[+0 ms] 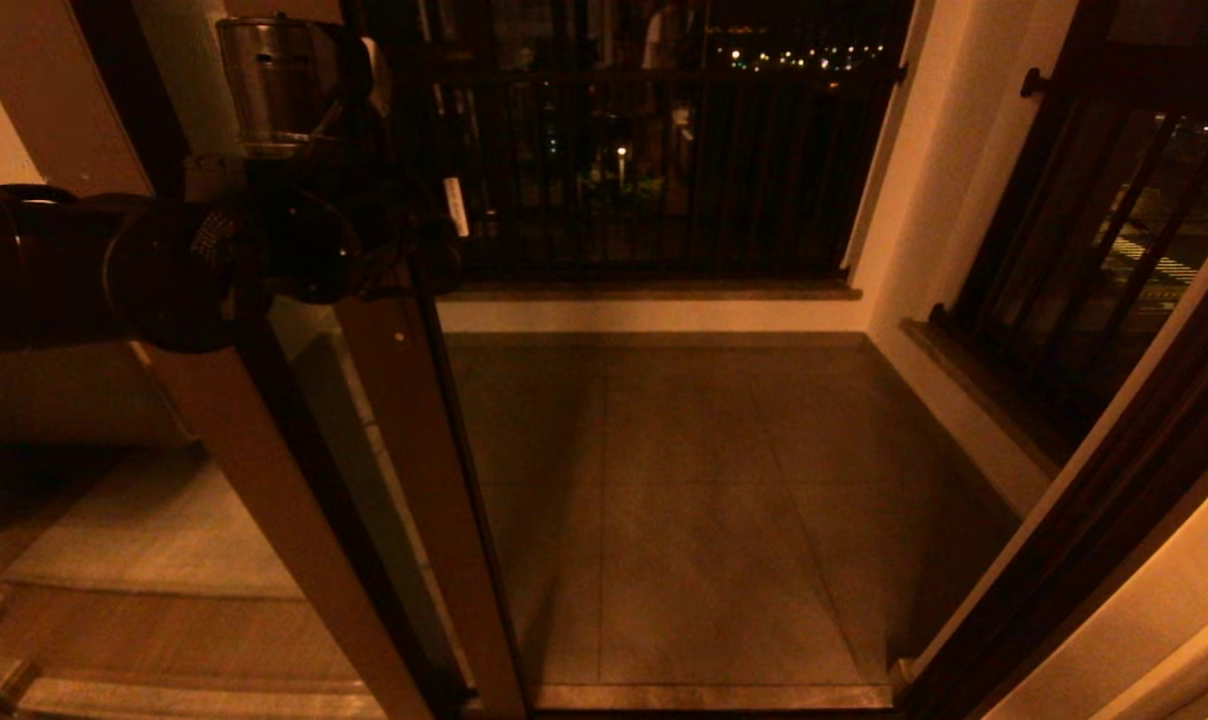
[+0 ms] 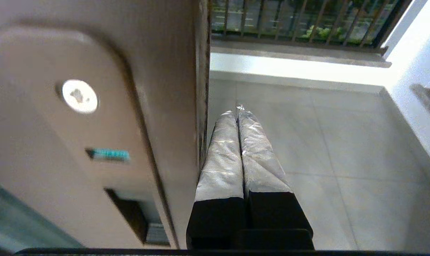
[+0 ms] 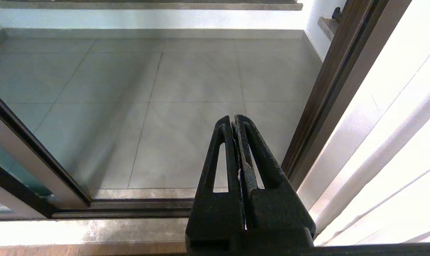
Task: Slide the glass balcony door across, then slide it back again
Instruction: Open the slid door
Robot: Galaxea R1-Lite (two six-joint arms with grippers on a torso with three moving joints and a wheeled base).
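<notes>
Glass balcony door [image 1: 419,480]: positioned at the left of the doorway, its dark brown upright edge running from the near floor track up toward the left arm; doorway to its right standing open onto the tiled balcony floor [image 1: 704,500]. Handle plate [image 2: 76,135] on that upright edge, bearing one round screw [image 2: 80,96] and a dark slot nearer the camera. Left gripper [image 2: 239,110]: raised at the door's upright edge, fingers [image 2: 222,156] wrapped in silver tape, pressed together along their whole length, grasping nothing; left finger lying just beside the frame edge, contact with the frame not determinable. In the head view, left arm [image 1: 164,270] reaching in from the left at handle height, overlapping the door frame. Right gripper [image 3: 235,119]: raised on the right side of the opening, well above the floor track [image 3: 129,208], black fingers clenched tip to tip, grasping nothing, well apart from the door. Black-barred railing [image 1: 654,160] at the far side of the balcony, above a pale sill; second railing section [image 1: 1094,250] at the right. Right-hand door jamb [image 3: 321,92] in dark brown, just beside the right gripper
</notes>
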